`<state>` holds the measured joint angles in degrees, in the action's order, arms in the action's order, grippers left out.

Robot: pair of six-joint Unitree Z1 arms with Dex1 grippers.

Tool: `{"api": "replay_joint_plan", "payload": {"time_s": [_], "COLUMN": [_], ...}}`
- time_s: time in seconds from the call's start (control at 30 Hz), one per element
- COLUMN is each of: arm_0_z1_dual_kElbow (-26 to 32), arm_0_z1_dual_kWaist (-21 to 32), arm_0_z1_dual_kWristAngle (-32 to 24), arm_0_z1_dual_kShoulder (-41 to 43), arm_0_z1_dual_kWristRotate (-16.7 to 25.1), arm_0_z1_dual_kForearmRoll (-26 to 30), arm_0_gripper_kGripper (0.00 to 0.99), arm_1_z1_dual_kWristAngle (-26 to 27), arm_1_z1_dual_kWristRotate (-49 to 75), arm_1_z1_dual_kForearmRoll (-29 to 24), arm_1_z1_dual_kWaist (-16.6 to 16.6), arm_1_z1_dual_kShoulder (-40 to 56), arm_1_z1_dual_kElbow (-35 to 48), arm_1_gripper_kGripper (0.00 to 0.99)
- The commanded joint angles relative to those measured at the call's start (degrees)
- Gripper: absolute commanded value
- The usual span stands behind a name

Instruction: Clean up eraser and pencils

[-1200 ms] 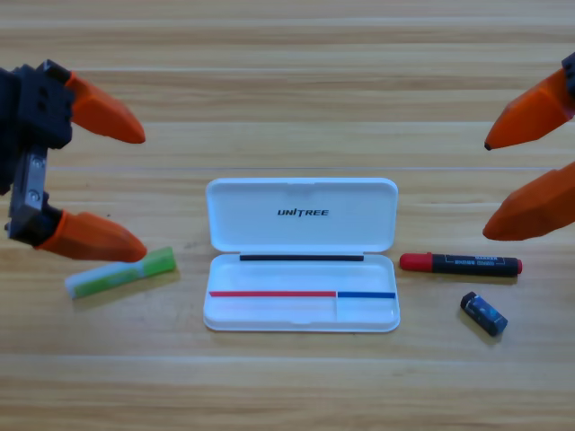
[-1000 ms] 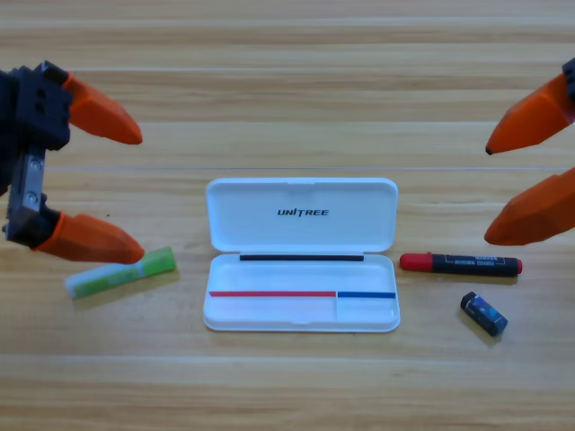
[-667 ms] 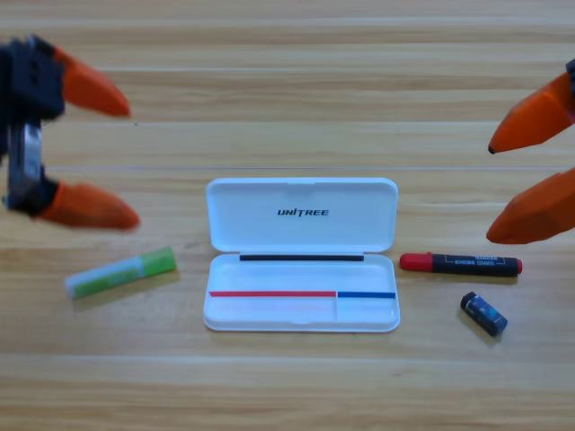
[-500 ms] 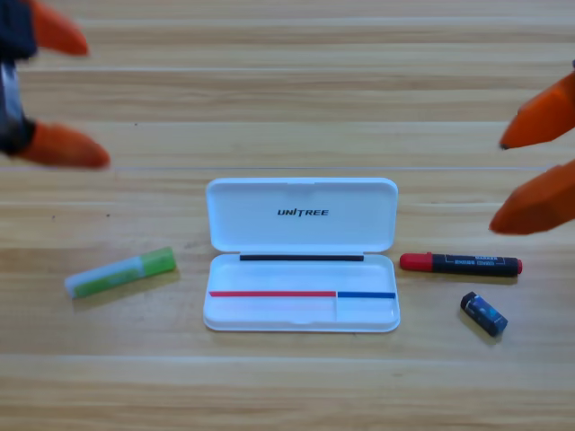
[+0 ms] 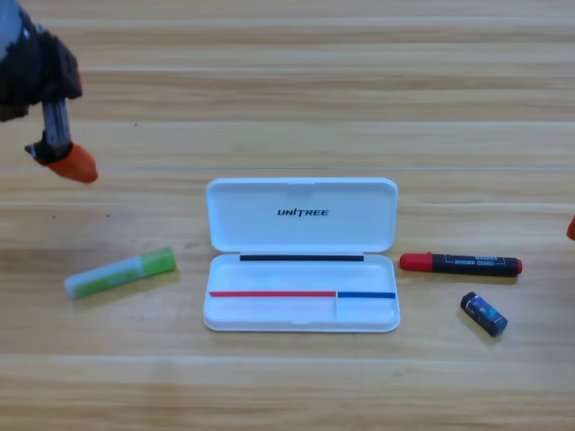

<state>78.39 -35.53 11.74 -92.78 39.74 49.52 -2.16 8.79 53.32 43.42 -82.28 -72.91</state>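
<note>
The pale white pencil with a green end lies on the table left of the open white case. To the right of the case lies the black pencil with a red cap, and the small dark eraser sits just below its right end. My left gripper is up in the top left corner, well above the white pencil and holding nothing. Only an orange sliver of my right gripper shows at the right edge, above the black pencil's right end.
The case lies open with its lid folded back toward the far side, its tray facing up with nothing loose inside. Bare wooden table surrounds everything.
Both arms have drawn back: the left gripper moved toward the top left corner and turned, and the right gripper slid almost out of the picture on the right. The pencils, eraser and case have not moved.
</note>
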Motion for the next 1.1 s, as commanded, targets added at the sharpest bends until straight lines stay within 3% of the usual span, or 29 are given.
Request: {"api": "replay_joint_plan", "payload": {"time_s": [0.03, 0.23, 0.57, 0.87, 1.1], "arm_0_z1_dual_kElbow": [-2.28, -2.81, -3.69, -4.56, -6.23], "arm_0_z1_dual_kWaist": [5.74, 7.06, 7.06, 7.14, 7.06], "arm_0_z1_dual_kWristAngle": [-1.63, -5.15, -11.56, -12.26, -12.26], "arm_0_z1_dual_kShoulder": [-7.95, -11.37, -14.54, -16.38, -16.73], "arm_0_z1_dual_kWristRotate": [1.83, 2.09, 2.18, 1.30, 1.04], "arm_0_z1_dual_kForearmRoll": [0.40, 0.23, 0.40, 0.05, -1.09], "arm_0_gripper_kGripper": [0.976, 0.985, 0.982, 0.959, 0.957], "arm_1_z1_dual_kWristAngle": [0.93, 1.81, 2.25, 2.42, 2.07], "arm_1_z1_dual_kWristRotate": [-0.44, -1.94, -2.90, -2.99, -2.90], "arm_1_z1_dual_kForearmRoll": [1.09, 0.56, -1.99, -3.66, -4.10], "arm_1_z1_dual_kWaist": [2.64, 2.55, 2.28, 1.67, 1.23], "arm_1_z1_dual_kShoulder": [-10.53, -19.67, -29.25, -35.05, -37.86], "arm_1_z1_dual_kElbow": [0.93, -1.88, -2.15, -2.94, -4.43], "arm_1_gripper_kGripper": [0.988, 0.969, 0.856, 0.770, 0.770]}}
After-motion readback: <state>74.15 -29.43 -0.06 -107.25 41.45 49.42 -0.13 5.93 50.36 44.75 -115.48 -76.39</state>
